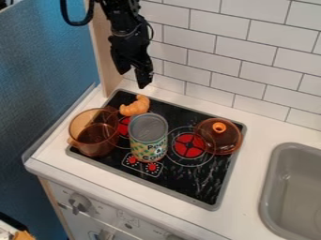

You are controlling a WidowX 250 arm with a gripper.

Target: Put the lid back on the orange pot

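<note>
While the gripper (132, 78) hangs far left, fingers (144, 78) apart and empty, the lid (218, 142) sits right on the stove (203, 187). Best play: pinch the knob (218, 127) squarely, lift well over the can (149, 133), stay level, lower centred onto the orange pot (93, 140), left. And lettering there, on the can's label (150, 151)!

Black arm (123, 18), blocky joints, thick looped black cable (64, 14), black angular end effector (132, 77).

Can (149, 137) sits between pot (94, 146) and lid (219, 139), croissant (134, 108) apparently behind.
</note>
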